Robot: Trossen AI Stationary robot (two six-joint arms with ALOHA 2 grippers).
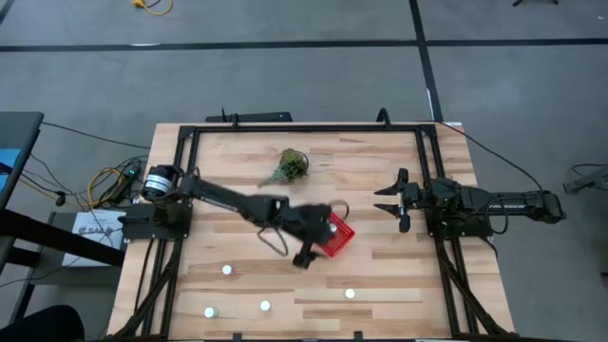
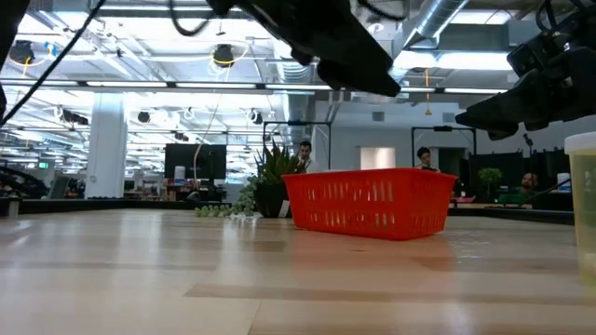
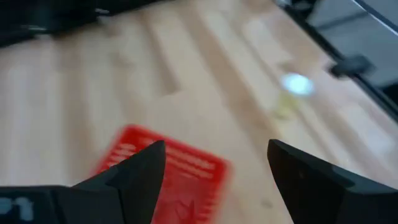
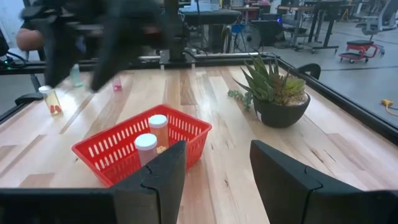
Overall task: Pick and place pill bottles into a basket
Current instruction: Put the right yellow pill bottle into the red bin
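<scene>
The red basket (image 1: 340,237) stands on the table's middle; it also shows in the low view (image 2: 371,201) and the right wrist view (image 4: 124,149). Two pill bottles (image 4: 158,128) (image 4: 147,147) with white caps stand upright in it. Three white caps (image 1: 226,270) (image 1: 210,311) (image 1: 265,306) sit near the table's front left and another (image 1: 350,294) to the front right. My left gripper (image 1: 308,253) hangs over the basket's left edge, open and empty (image 3: 214,155). My right gripper (image 1: 385,200) waits open at the right (image 4: 217,155).
A green leafy plant in a dark pot (image 1: 289,167) stands at the far middle (image 4: 277,93). One bottle (image 2: 582,209) stands close to the low camera. A black frame (image 1: 304,126) borders the table. People show in the room behind.
</scene>
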